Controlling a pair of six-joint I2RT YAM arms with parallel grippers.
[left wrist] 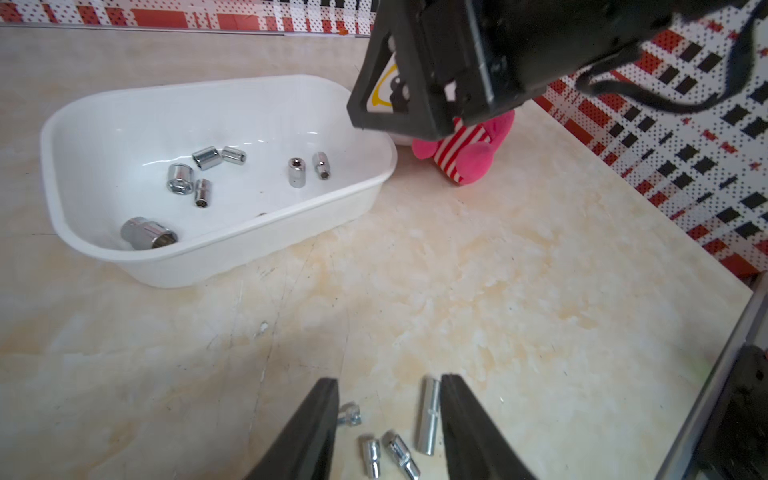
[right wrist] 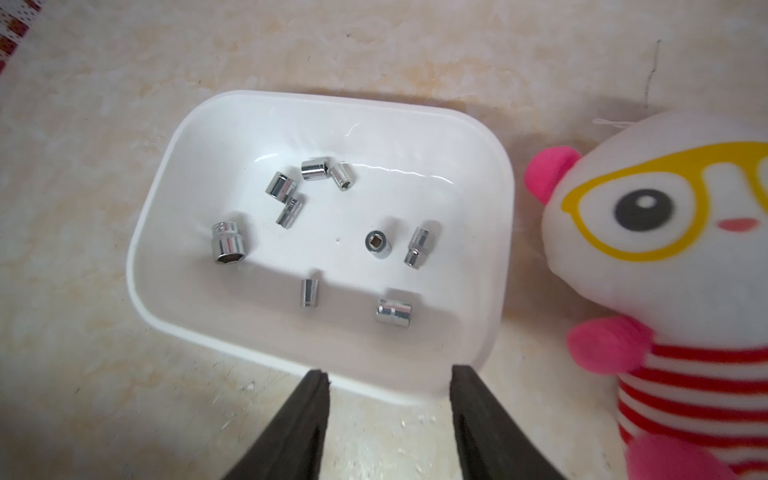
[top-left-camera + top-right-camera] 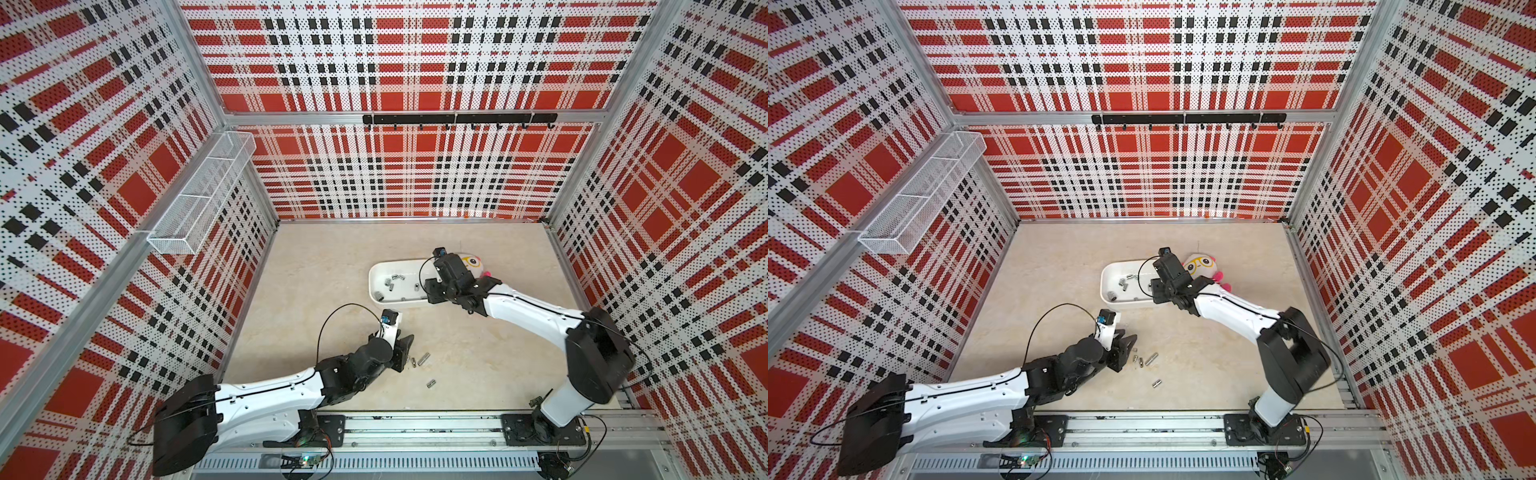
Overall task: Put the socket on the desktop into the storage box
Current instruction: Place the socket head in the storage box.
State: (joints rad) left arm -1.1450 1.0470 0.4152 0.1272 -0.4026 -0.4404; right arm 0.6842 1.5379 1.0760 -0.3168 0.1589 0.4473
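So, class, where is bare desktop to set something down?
Bare: desktop between the storage box and the left wall; also between the loose sockets and the right arm. Crowded: around the left gripper, and the plush doll beside the box.

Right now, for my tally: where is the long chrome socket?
In the left wrist view, the long chrome socket lies on the beige desktop between the left gripper fingers, beside three smaller sockets.
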